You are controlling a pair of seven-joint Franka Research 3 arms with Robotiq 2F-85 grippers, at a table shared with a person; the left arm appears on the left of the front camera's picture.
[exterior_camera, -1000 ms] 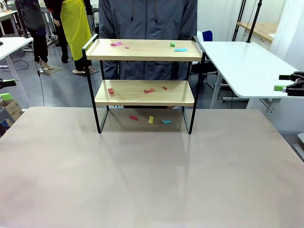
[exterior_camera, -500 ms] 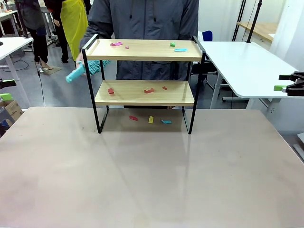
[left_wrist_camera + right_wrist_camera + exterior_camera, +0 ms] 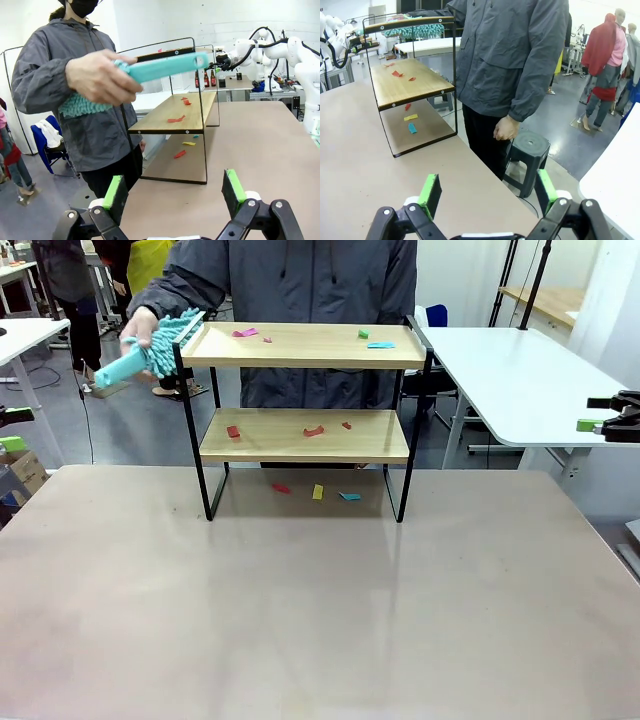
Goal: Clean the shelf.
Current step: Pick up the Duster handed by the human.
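1. Front view: you have the shelf [image 3: 305, 345] at 12 o'clock on the table [image 3: 320, 620]. Coloured scraps [image 3: 314, 430] lie on both boards and underneath. A person's hand [image 3: 140, 325] holds a teal duster [image 3: 150, 350] at the shelf's 10 o'clock corner.
2. Left wrist view: your left gripper [image 3: 175, 192] is spread wide and holds nothing. The shelf is at 12 o'clock.
3. Right wrist view: your right gripper [image 3: 487, 192] is also wide apart and empty. The shelf is at 10 o'clock.
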